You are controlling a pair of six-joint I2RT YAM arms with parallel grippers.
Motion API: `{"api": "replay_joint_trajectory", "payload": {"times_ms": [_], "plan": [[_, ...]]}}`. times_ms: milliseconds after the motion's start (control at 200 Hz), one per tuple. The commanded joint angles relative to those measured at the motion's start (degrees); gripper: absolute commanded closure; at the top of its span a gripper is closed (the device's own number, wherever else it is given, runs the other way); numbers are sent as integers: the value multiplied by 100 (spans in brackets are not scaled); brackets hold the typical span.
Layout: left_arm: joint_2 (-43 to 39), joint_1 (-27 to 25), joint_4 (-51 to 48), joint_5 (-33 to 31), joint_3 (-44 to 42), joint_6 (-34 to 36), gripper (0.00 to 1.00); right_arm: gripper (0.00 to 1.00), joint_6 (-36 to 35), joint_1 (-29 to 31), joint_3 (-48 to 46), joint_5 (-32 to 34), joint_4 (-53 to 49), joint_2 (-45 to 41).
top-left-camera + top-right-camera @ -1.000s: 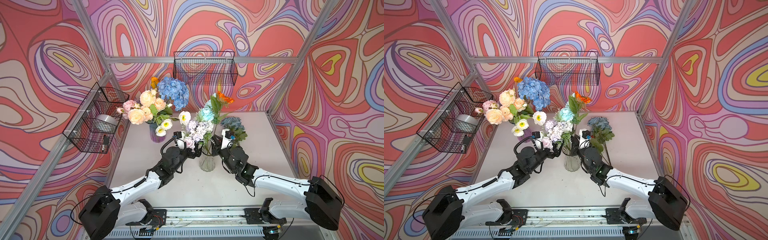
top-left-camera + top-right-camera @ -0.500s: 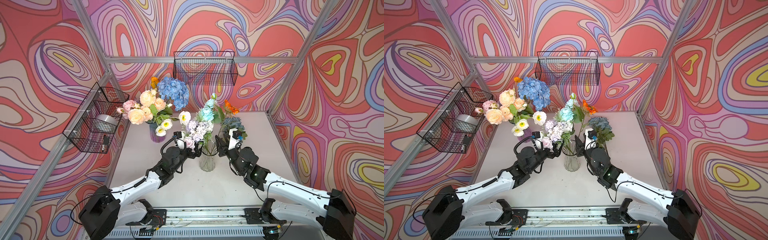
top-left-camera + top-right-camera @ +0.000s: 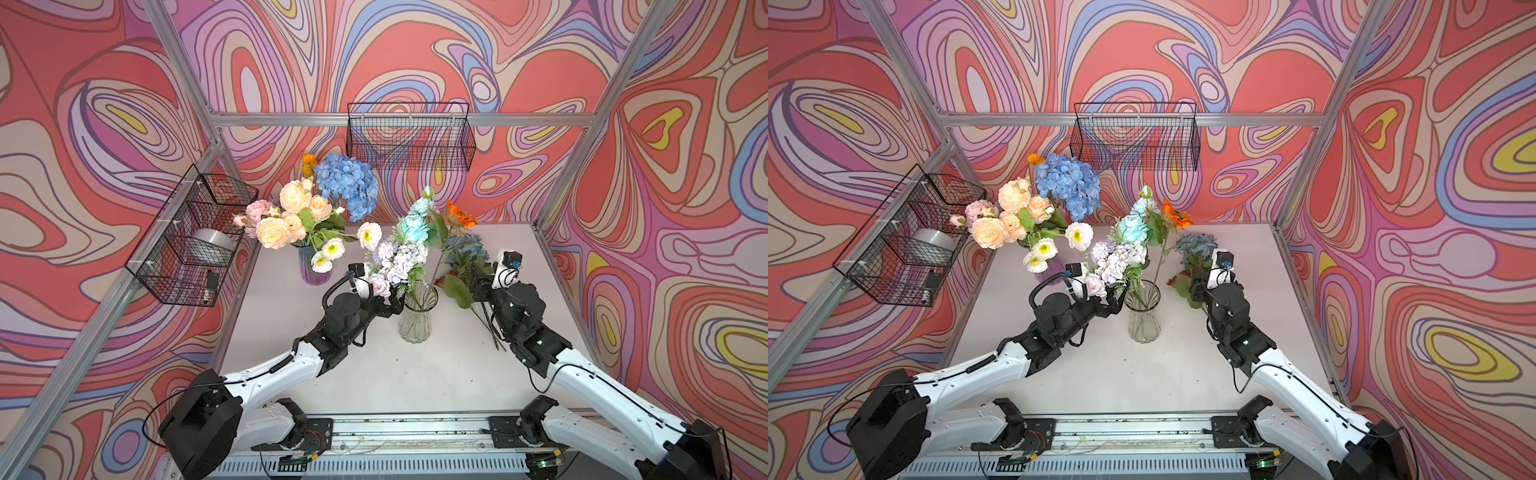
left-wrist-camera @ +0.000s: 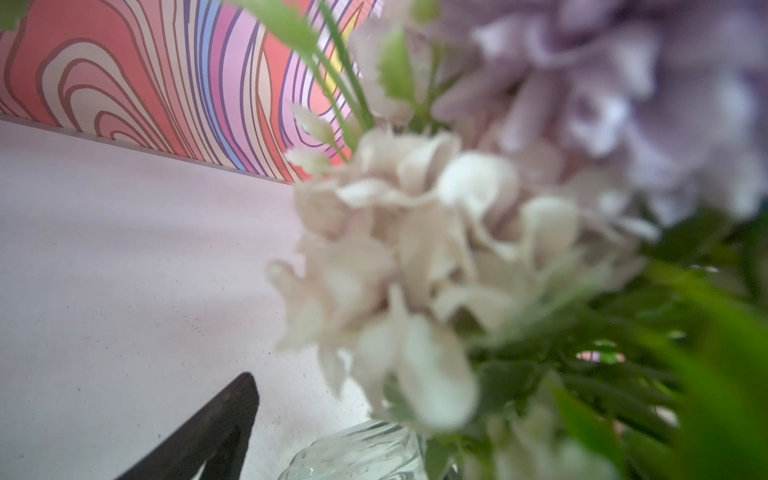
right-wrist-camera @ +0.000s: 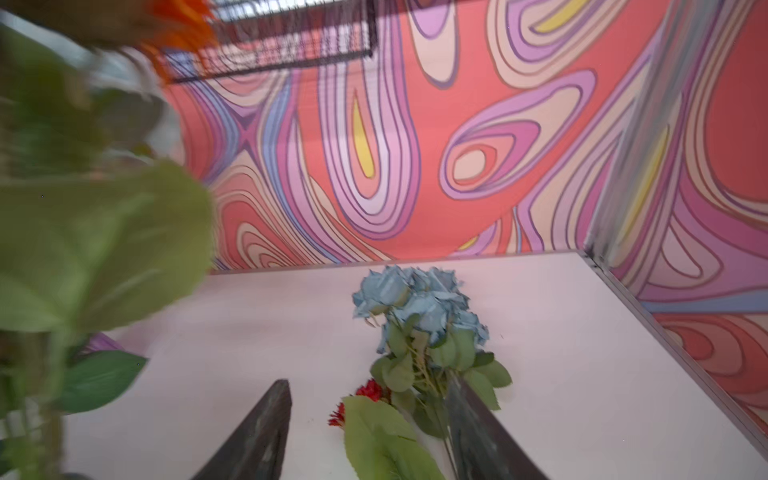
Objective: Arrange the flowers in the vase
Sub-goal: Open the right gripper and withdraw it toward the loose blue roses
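Flowers are split: lilac bunch [image 3: 397, 259], teal roses [image 3: 413, 226] and orange bloom [image 3: 459, 216] stand in the clear vase [image 3: 415, 320] at mid-frame. Blue-grey roses [image 5: 415, 299] and red bloom [image 5: 365, 392] lie on the tabletop [image 3: 374, 374] to its right. Right pincer [image 5: 368, 382] gapes empty near their stems. The left pincer [image 3: 392, 305], spread wide, grips nothing beside the vase rim.

No legible text, label, brand or number in any view.

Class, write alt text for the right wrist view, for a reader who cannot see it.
A bunch of blue roses lies on the white table just beyond the open right hand; blurred green leaves crowd one side.
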Motion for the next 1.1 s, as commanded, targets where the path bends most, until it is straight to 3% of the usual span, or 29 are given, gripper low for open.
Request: {"api": "replay_joint_trajectory", "payload": {"times_ms": [0, 250, 491, 891, 1092], "plan": [[20, 34, 67, 42, 185, -42, 1, 38, 391, -451, 248, -666, -903, 516], [-16, 28, 8, 13, 190, -5, 1, 39, 470, -1438, 1470, -1261, -2430, 2325], [-43, 33, -10, -32, 162, 10, 1, 40, 498, -1970, 1932, -1684, -2644, 3206], [9, 35, -3, -39, 181, 7, 1, 44, 380, -2049, 2510, -2244, -3218, 4300], [18, 34, -44, -48, 205, 10, 1, 58, 391, -2042, 2504, -1880, -3300, 4468]]}}
